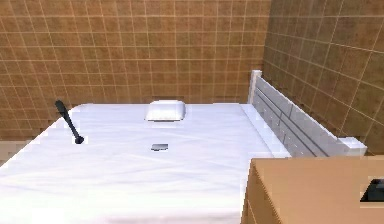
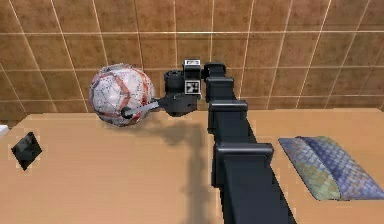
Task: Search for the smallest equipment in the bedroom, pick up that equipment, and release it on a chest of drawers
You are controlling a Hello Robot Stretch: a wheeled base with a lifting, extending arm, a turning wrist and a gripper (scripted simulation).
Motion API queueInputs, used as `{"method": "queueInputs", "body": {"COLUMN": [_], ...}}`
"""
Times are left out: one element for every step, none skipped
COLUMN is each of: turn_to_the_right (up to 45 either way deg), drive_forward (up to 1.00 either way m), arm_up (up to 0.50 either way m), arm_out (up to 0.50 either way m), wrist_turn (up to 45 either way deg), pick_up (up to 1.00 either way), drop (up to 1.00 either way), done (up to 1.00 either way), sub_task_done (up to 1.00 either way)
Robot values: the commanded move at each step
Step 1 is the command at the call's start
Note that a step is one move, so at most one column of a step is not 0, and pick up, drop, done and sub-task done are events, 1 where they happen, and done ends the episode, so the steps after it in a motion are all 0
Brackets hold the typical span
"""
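A white ball with red and grey patches [image 2: 117,95] hangs at the far end of my gripper [image 2: 150,103], just above a light wooden top [image 2: 120,185] and in front of the tiled wall. My gripper holds the ball. The dark arm [image 2: 240,150] reaches up across that top from the bottom edge. On the white bed [image 1: 130,165] in the forward view a black baseball bat [image 1: 70,122] lies at the left, and a small dark flat thing [image 1: 159,148] lies near the middle.
A white pillow [image 1: 166,111] and a white slatted headboard [image 1: 290,120] stand at the bed's far and right sides. A wooden cabinet top [image 1: 310,190] fills the lower right. On the top in the arm side view lie a small dark slab [image 2: 27,148] and a blue-grey folded cloth [image 2: 330,165].
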Motion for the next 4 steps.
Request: {"method": "queueInputs", "body": {"turn_to_the_right": [0.0,0.0,0.0,0.0], "drive_forward": [0.00,0.00,0.00,0.00], "arm_up": [0.00,0.00,0.00,0.00], "arm_out": [0.00,0.00,0.00,-0.10], "wrist_turn": [45.0,45.0,0.0,0.0], "pick_up": [0.00,0.00,0.00,0.00], "drop": [0.00,0.00,1.00,0.00], "done": [0.00,0.00,0.00,0.00], "sub_task_done": [0.00,0.00,0.00,0.00]}}
